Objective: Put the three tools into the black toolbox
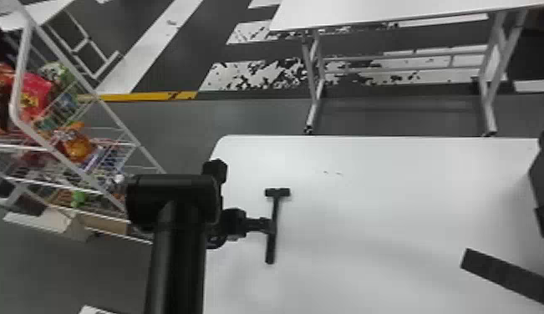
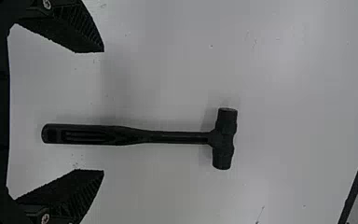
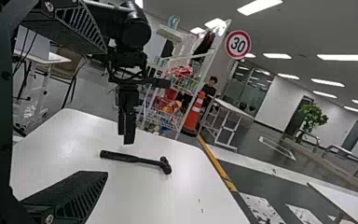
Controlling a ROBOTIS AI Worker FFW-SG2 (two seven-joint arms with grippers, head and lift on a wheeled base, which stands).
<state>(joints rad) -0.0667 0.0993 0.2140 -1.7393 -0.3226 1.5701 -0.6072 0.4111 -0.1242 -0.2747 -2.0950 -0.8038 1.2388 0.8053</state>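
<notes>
Grabbing the hammer (image 2: 168, 137), we're wanting its handle (image 2: 88, 135) centred, tbh; left gripper (image 2: 103, 111) and right gripper (image 3: 107, 112) fingers are sitting apart.

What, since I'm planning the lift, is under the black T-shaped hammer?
The black T-shaped hammer lies on the smooth white table, whose surface shows around it. Whatever is directly beneath is covered.

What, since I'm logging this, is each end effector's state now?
Left end effector: open, empty, above the hammer.
Right end effector: open, empty.

Matt hammer (image 2: 177, 137), smooth tabletop (image 1: 387, 200)
</notes>
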